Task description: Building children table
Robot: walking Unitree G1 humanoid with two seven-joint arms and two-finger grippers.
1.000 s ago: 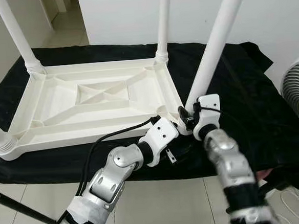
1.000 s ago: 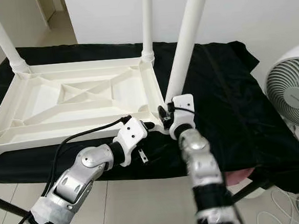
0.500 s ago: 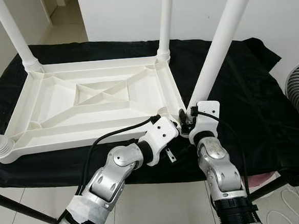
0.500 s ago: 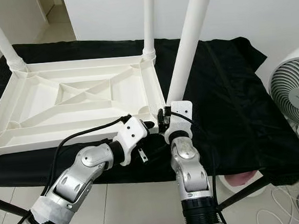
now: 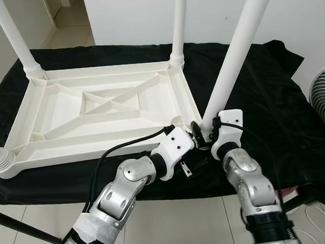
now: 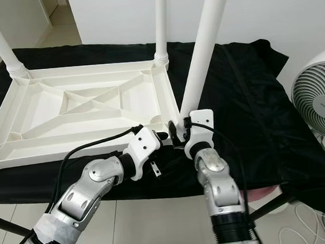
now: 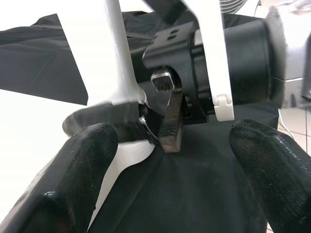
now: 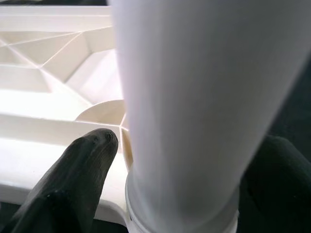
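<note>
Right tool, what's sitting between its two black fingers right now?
In the right wrist view, the white table leg stands between the right tool's fingers, at the leg's base by the upturned tabletop's corner.

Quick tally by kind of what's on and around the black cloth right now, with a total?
White table legs: 4 (nearest one at the right tool)
White tabletop frame, upside down: 1
Black cloth: 1
White fan: 1
Total: 7

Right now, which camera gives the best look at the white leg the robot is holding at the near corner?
The left eye view: the leg rises from the tabletop corner, right gripper at its base. The right eye view matches. The right wrist view is a close blur of its base between fingers; the left wrist view shows its lower part.
</note>
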